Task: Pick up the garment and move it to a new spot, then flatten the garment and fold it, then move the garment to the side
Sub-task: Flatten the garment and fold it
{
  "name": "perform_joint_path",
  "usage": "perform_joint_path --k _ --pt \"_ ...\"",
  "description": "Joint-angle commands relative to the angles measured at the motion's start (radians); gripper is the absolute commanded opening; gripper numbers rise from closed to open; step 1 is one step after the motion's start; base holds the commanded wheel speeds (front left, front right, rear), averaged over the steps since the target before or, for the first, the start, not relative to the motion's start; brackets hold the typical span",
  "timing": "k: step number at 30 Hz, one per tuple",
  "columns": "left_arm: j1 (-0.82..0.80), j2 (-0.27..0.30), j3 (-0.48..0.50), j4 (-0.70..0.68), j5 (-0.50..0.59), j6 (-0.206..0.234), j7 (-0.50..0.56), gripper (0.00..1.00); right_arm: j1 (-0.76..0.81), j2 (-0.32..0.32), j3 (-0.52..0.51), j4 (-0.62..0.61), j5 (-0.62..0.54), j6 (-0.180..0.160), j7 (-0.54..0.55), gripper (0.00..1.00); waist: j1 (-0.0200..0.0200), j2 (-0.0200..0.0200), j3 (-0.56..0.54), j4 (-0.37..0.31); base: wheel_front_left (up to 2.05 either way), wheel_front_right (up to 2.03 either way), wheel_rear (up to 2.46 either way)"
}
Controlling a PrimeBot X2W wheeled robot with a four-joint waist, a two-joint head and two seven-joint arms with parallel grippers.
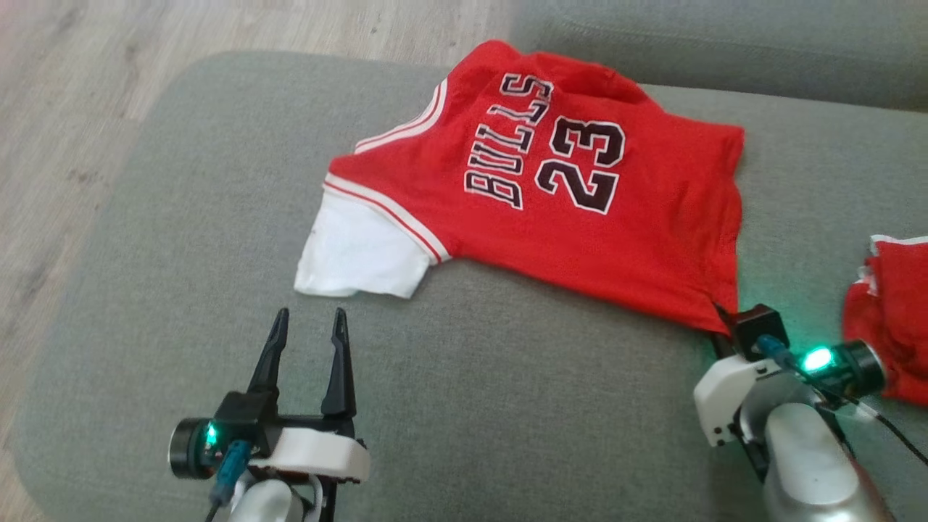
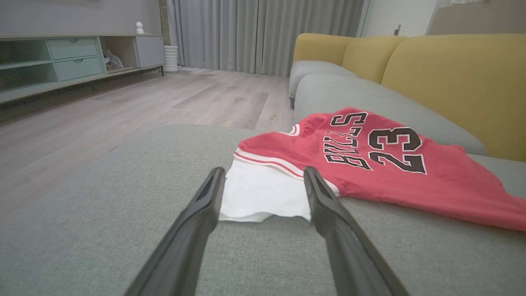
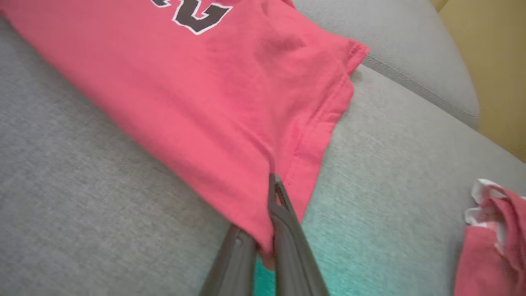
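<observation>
Two end effectors sit nearest: the left end effector (image 1: 310, 317), fingers spread, is poised just short of the white sleeve (image 1: 355, 254) without touching it. The right end effector (image 3: 274, 183) is pinched onto the hem corner of the garment (image 1: 565, 217). The red jersey lies mostly flat, print up, across the grey sofa cushion (image 1: 471, 391), with a few soft rumples toward its far edge. It looks light, limp and thin, so it should drape and bunch when dragged. Holding the sleeve edge and the hem corner together would likely keep it taut. A second red cloth (image 1: 895, 319) lies apart at the right, with grey sofa beyond.
</observation>
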Motion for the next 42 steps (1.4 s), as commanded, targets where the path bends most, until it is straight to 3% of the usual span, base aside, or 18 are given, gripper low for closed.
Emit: perform_joint_path --k 1,9,10,11,12,15,18,22,26,33,42 --pt "-0.018 0.004 0.037 -0.025 0.012 0.001 -0.01 1.0 -0.007 -0.003 0.009 -0.025 -0.01 -0.001 -0.013 0.0 0.0 0.0 -0.013 -0.011 0.0 0.0 0.0" --pt "0.002 0.007 0.053 -0.026 0.011 0.002 -0.01 1.0 0.016 -0.003 -0.078 -0.061 -0.05 -0.001 -0.023 0.0 0.0 0.0 -0.047 -0.052 0.0 0.0 0.0" --pt "0.004 0.008 0.054 -0.027 0.01 0.001 -0.01 1.0 0.016 -0.003 -0.084 -0.072 -0.056 -0.001 -0.026 0.33 0.0 0.0 -0.047 -0.057 0.0 0.0 0.0" --pt "0.006 0.008 0.055 -0.028 0.011 0.001 -0.01 1.0 0.016 -0.003 -0.094 -0.09 -0.07 -0.001 -0.029 0.83 0.0 0.0 -0.047 -0.063 0.0 0.0 0.0" --pt "0.007 0.009 0.055 -0.029 0.011 0.0 -0.01 1.0 0.017 -0.003 -0.106 -0.104 -0.072 -0.001 -0.032 1.0 0.0 0.0 -0.047 -0.069 0.0 0.0 0.0" --pt "0.007 0.014 0.061 -0.028 0.012 0.0 -0.01 1.0 0.021 -0.003 -0.129 -0.145 -0.041 -0.001 -0.051 1.0 0.0 0.0 -0.049 -0.088 0.0 0.0 0.0" --pt "0.003 0.02 0.072 -0.03 0.01 0.004 -0.01 1.0 0.031 -0.003 -0.137 -0.205 0.062 -0.001 -0.089 1.0 0.0 0.0 -0.05 -0.106 0.0 0.0 0.0" --pt "0.004 0.028 0.087 -0.036 0.007 0.008 -0.01 1.0 0.072 -0.003 -0.091 -0.31 0.296 -0.001 -0.136 1.0 0.0 0.0 -0.055 -0.128 0.0 0.0 0.0" --pt "0.012 0.031 0.107 -0.045 0.004 0.012 -0.01 1.0 0.183 -0.003 0.021 -0.461 0.552 -0.001 -0.161 1.0 0.0 0.0 -0.056 -0.151 0.0 0.0 0.0" --pt "-0.01 0.053 0.123 -0.007 0.009 0.015 0.001 1.0 0.241 -0.003 0.092 -0.569 0.629 -0.001 -0.164 1.0 0.0 0.0 -0.033 -0.177 0.0 0.0 0.0" --pt "-0.134 0.121 0.091 0.195 0.029 -0.009 0.21 1.0 0.224 -0.003 0.116 -0.63 0.658 -0.001 -0.164 1.0 0.0 0.0 0.03 -0.221 0.0 0.0 0.0"
